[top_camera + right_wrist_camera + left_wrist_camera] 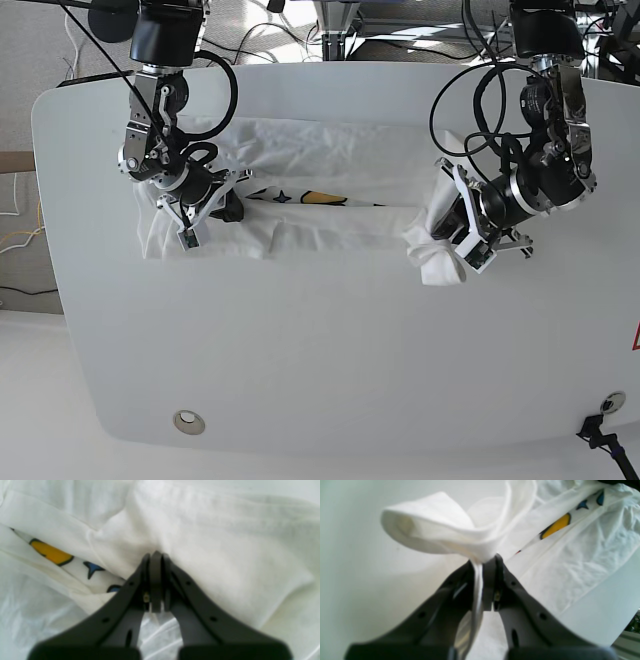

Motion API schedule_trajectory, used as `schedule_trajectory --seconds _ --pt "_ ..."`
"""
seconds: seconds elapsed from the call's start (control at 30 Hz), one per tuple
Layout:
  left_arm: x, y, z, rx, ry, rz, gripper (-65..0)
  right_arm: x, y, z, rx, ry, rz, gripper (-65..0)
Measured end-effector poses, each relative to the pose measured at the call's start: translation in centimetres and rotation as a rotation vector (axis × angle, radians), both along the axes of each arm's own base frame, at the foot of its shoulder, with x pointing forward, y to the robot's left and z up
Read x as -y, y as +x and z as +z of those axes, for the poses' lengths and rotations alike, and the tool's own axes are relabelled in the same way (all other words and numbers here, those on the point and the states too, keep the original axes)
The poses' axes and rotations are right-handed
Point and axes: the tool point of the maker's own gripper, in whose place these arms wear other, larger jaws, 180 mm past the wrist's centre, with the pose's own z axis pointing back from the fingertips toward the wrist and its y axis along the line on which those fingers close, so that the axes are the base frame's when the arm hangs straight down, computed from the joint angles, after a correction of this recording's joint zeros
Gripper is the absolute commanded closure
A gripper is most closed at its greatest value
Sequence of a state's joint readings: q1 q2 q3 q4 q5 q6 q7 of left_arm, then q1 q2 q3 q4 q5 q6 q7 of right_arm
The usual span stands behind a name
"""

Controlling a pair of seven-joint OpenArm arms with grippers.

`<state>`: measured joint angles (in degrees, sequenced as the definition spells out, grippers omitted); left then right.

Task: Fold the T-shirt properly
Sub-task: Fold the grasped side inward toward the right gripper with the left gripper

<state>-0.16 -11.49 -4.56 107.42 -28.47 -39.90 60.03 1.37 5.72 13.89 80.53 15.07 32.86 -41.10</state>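
You've got one T-shirt (300,215) in play, stretched in a crumpled band across the upper middle of the base view, with a strip of its blue and yellow print peeking out along the centre fold. Two arms are on it, one at each end. Your left gripper (483,563), at the right of the base view, is clamped tight on a bunched corner of white cloth, which flares out above the jaws in its wrist view. Your right gripper (155,555), at the left of the base view, has its jaws pressed together against the fabric; whether any cloth is caught between them, you can't tell from here. One white table (330,370) with rounded corners carries it all. Cables and metal framing run along the top edge behind it.
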Motion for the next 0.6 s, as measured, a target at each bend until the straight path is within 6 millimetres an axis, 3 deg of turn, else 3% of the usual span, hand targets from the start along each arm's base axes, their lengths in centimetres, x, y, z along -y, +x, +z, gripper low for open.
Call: schedule_trajectory --seconds 0.33,0.6 --pt "6.7 -0.8 -0.1 -0.034 -0.128 -0.077 0.0 0.0 0.0 0.0 0.000 0.000 0.000 0.0" --pt "7.6 -1.4 -3.5 -0.158 -0.171 -0.060 0.0 0.0 0.0 0.0 0.000 0.001 0.000 0.0"
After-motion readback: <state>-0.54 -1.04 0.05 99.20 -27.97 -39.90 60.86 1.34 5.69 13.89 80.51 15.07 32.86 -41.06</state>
